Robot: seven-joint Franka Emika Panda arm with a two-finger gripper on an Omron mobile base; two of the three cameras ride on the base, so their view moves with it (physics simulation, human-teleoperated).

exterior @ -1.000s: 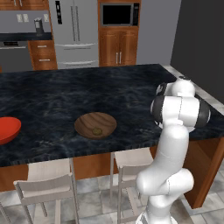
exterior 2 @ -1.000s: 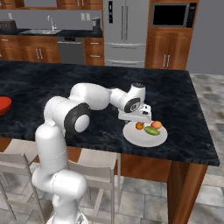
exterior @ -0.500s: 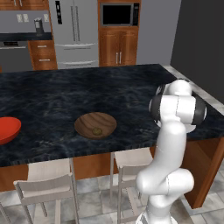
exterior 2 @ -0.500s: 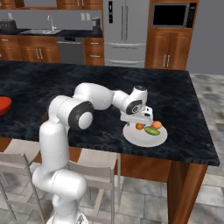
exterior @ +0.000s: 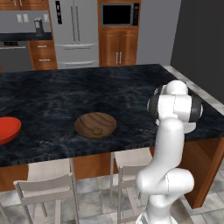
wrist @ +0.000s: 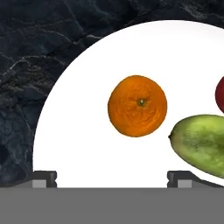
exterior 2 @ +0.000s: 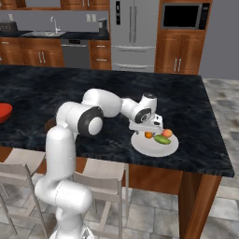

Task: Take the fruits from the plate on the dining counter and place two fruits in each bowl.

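Over the white plate [exterior 2: 154,145], near the right end of the dark marbled table [exterior 2: 196,107], the arm reaches out low with its pincer [exterior 2: 148,132] pointing down at the fruit. The pincer is spread wide and grips nothing; in the hand view its two tips [wrist: 43,178] stand well apart at the bottom, and the orange ball [wrist: 137,106] lies between their lines, slightly ahead of them. That centring looks deliberate: the orange appears to be the next piece to be picked. Just beside it lies the green oblong fruit [wrist: 201,143], close enough that a descending finger could nudge it, and the red-orange fruit [wrist: 220,94] shows at the plate's edge of the view.

In the left base view the wooden bowl [exterior: 95,125] sits further left on the table with the olive-brown fruit [exterior: 97,131] already in it, so one of four placements seems done. The red bowl [exterior: 8,129] sits at the far left, well apart, with no fruit visible in it.
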